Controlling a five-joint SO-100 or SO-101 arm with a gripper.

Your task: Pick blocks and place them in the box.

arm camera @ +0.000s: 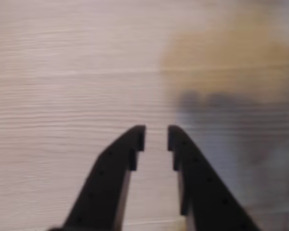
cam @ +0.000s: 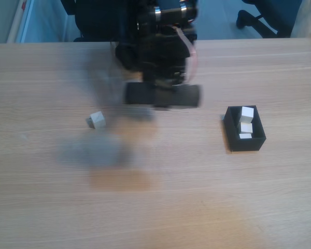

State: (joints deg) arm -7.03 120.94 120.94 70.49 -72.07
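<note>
Sitting alone on the table (cam: 36, 207), one block (cam: 96, 120) lies left of the arm in the fixed view, well apart from the box (cam: 244, 129) at the right, where three blocks (cam: 246, 123) already rest. The gripper (arm camera: 156, 137) shows a narrow gap between its tips in the wrist view and holds nothing. I judge the risk is a closing on air or nudging the skewed loose block aside, since the jaws would need to open wider
</note>
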